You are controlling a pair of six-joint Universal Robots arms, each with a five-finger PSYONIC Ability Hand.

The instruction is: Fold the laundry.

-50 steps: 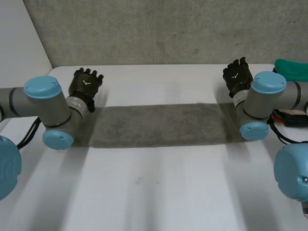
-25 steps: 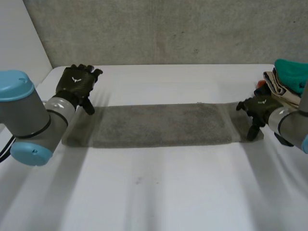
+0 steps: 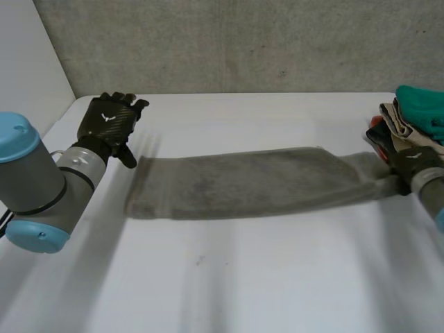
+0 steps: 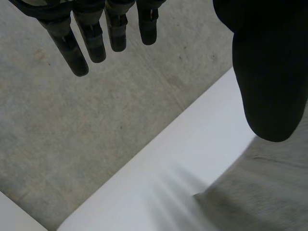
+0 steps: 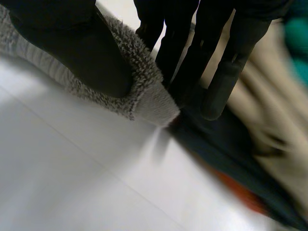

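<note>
A long grey towel (image 3: 243,184), folded into a strip, lies across the white table (image 3: 229,277). My right hand (image 3: 415,163) is at its right end. In the right wrist view the thumb (image 5: 72,43) presses the towel's fluffy edge (image 5: 144,96) against the fingers (image 5: 226,72), so that hand is shut on the towel. My left hand (image 3: 107,125) hovers open just beyond the towel's left end, apart from it. Its fingers (image 4: 91,38) are straight, and the towel's corner (image 4: 260,192) lies below its thumb.
A pile of laundry (image 3: 416,114) in teal, beige and orange sits at the table's right edge, right beside my right hand; I see it again behind the fingers (image 5: 260,125). A grey wall (image 3: 229,41) runs behind the table.
My right hand has closed on the towel's right end and drawn it to the right, stretching and skewing the strip. The left hand stayed open near the left end.
</note>
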